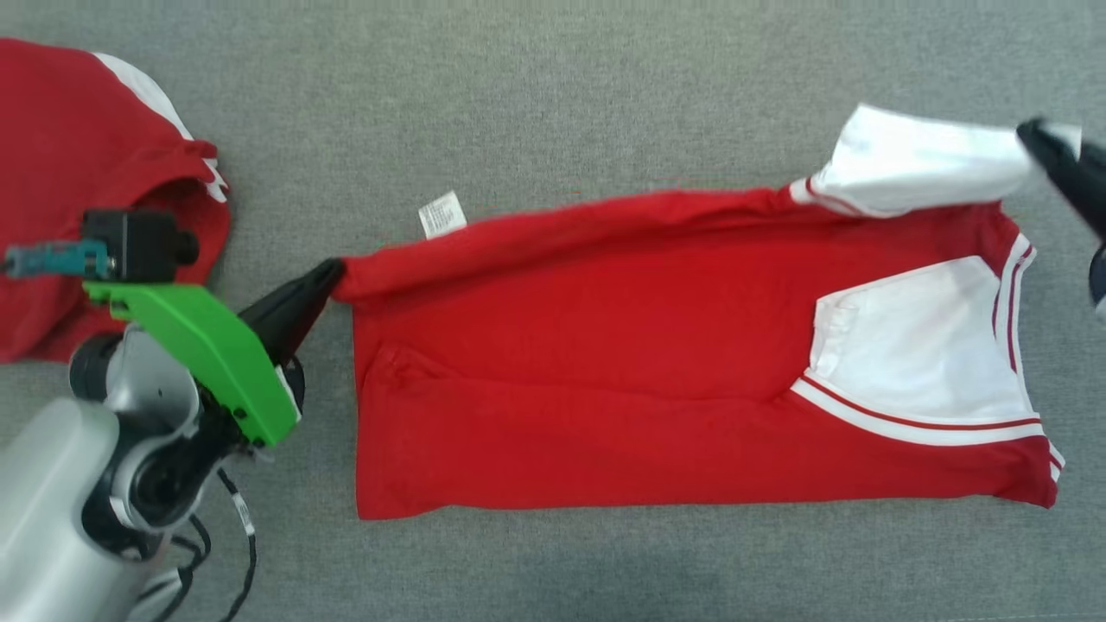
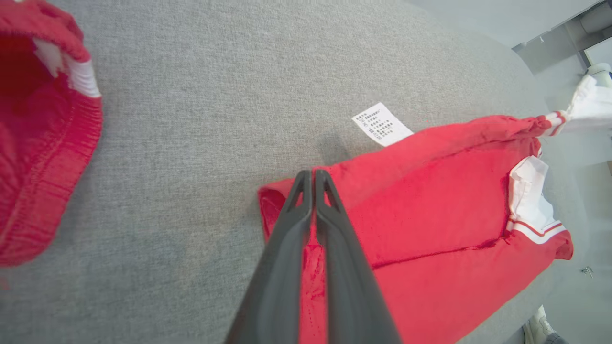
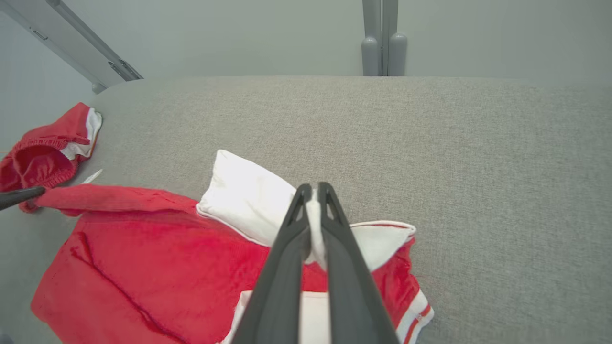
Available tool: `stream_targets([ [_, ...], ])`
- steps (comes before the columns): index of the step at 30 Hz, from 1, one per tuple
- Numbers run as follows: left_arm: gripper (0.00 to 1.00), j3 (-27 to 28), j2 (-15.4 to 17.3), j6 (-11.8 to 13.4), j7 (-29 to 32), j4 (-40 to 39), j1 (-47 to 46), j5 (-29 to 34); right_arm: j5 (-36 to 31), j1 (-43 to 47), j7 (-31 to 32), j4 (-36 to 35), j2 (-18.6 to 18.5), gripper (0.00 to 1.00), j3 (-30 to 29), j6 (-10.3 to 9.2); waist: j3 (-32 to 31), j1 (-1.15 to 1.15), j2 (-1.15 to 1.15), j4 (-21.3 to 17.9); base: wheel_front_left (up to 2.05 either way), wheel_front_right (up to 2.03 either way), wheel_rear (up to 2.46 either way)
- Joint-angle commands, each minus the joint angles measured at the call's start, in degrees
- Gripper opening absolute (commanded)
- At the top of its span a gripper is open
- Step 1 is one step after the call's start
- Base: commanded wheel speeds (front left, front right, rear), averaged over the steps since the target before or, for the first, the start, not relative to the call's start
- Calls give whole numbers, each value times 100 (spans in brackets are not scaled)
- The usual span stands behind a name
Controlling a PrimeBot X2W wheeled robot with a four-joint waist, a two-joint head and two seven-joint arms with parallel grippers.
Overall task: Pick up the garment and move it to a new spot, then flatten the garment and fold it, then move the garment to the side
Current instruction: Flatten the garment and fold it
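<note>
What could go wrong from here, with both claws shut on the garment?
The left claw pinches only a corner of the garment, so it may slip under tension. The right claw holds just the white sleeve, which may stretch instead of carrying the fold. The other red garment near the left claw could get dragged.

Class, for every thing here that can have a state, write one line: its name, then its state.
garment: lying spread, partly folded, far edge stretched between both grippers.
left gripper: shut on the garment's red corner.
right gripper: shut on the garment's white sleeve.
second garment: crumpled, lying apart, not held.
care label: sticking out, in the air.
</note>
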Motion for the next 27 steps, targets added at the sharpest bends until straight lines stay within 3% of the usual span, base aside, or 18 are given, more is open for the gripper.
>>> stream_targets([
  [1,0,11,33,59,-175,-94,277,65,42,423,-124,-212,127,0,-117,2,-264,0,0,-22,0,0,0],
  [14,0,43,-174,169,-960,-373,1402,-25,-232,3011,-535,-1445,1062,0,-623,2,-600,0,0,7,0,0,0],
  [22,0,-5,-217,226,-991,-282,1622,-117,-378,3357,-527,-1161,1284,0,-476,2,-654,0,0,-22,0,0,0],
  [27,0,-111,-215,230,-1007,-109,1693,16,-540,3342,-513,-806,1213,0,-268,2,-697,0,0,-18,0,0,0],
])
